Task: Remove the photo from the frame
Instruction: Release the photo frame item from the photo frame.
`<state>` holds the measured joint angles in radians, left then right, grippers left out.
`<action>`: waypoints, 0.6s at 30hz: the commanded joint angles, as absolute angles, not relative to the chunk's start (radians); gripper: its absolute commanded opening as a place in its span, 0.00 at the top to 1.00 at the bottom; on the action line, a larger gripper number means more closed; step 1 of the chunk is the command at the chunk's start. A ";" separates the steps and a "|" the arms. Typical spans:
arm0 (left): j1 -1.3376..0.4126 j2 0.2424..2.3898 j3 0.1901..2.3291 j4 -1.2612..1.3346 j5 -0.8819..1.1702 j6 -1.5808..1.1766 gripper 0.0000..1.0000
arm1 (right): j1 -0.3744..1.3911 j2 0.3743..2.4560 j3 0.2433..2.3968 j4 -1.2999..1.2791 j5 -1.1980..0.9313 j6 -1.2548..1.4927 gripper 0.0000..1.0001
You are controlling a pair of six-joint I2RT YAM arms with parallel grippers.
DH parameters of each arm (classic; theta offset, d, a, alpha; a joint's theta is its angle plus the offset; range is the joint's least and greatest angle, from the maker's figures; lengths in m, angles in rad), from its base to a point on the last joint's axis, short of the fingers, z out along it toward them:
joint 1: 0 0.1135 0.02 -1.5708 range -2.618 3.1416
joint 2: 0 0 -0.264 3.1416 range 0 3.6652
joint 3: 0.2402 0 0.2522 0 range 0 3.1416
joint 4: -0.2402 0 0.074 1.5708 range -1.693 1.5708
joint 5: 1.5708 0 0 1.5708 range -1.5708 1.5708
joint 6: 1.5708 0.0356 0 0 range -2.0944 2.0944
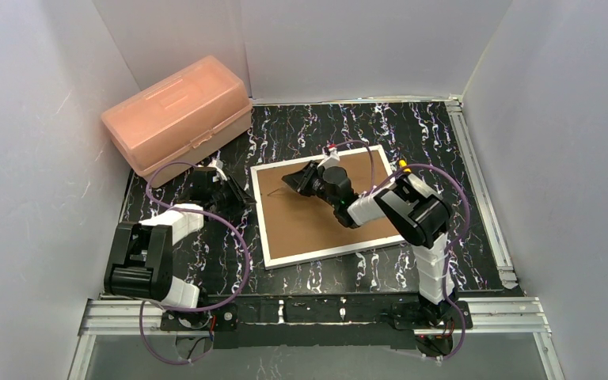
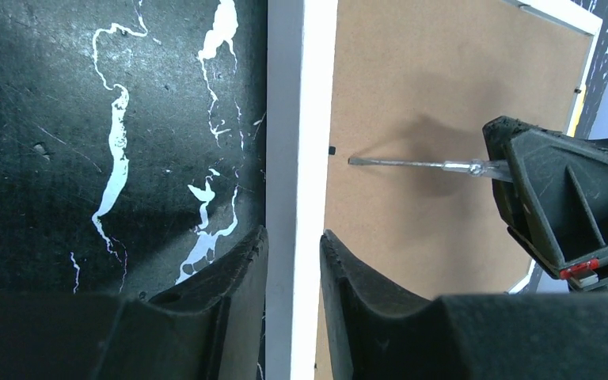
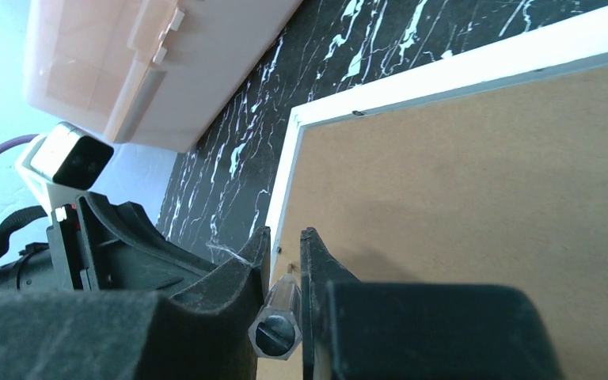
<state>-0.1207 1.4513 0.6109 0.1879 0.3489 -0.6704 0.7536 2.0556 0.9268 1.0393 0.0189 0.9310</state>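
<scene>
The right gripper (image 3: 285,237) is clamped on a screwdriver (image 2: 412,164) with a clear plastic handle and a thin metal shaft. The handle sits between the two black fingers, its butt end facing the wrist camera. The shaft lies low over the brown fibreboard backing (image 1: 309,226), and its flat tip stops just beside a small black retaining tab (image 2: 331,149) at the backing's left side.

The left gripper (image 2: 293,237) straddles the left rim of the large flat white-bordered picture frame (image 1: 260,214). One finger is on the table side and one on the backing side. The fingers stand narrowly apart with the rim between them; whether they pinch it cannot be told.

The frame lies face down, brown back up, in the middle of the black, white-veined table (image 1: 412,134), turned slightly askew to its edges. The photo is hidden under the backing.

A translucent pink plastic box with a lid (image 1: 178,115) sits at the table's far left corner, well apart from the frame.
</scene>
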 commanded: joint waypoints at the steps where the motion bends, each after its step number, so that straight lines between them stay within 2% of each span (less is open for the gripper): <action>1: -0.118 1.455 0.643 0.199 0.345 -0.672 0.70 | 0.757 2.075 0.977 1.045 -0.046 0.898 0.99; 18: -0.118 1.489 0.665 0.218 0.334 -0.685 0.74 | 0.756 2.109 0.997 1.065 -0.027 0.916 0.99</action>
<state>-0.1207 1.4879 0.6327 0.2119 0.3363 -0.6838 0.7540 2.0895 0.9688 1.0428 -0.0402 0.9226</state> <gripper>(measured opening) 0.264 0.221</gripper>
